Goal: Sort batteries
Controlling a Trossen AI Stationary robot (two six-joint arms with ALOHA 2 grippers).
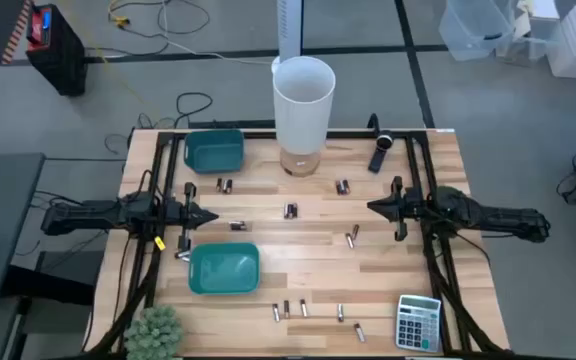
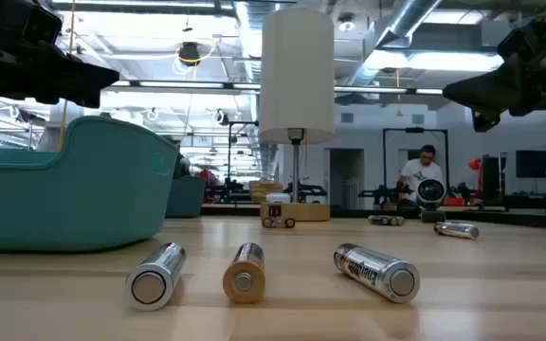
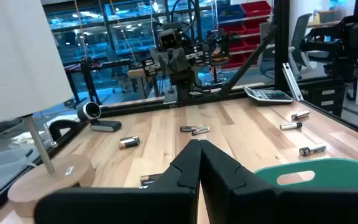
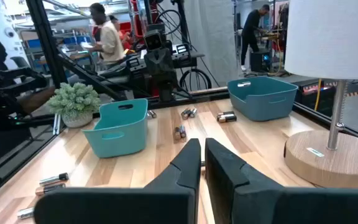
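Observation:
Several small silvery batteries lie on their sides across the wooden table: a pair (image 1: pixel 225 185) near the far teal bin (image 1: pixel 214 150), a pair at the centre, two pairs right of centre, and a row (image 1: pixel 288 310) by the near edge. Three of them (image 2: pixel 245 273) lie close to the low camera. A second teal bin (image 1: pixel 224 268) stands at near left. My left gripper (image 1: pixel 214 215) hovers shut above the table's left side between the two bins, touching nothing. My right gripper (image 1: pixel 371 207) hovers slightly open on the right side, facing it.
A white lamp (image 1: pixel 303 115) on a round wooden base stands at the far middle. A black oblong device (image 1: pixel 381 153) lies at far right, a calculator (image 1: pixel 418 322) at the near right corner and a small plant (image 1: pixel 153 332) at the near left corner. People show beyond the table.

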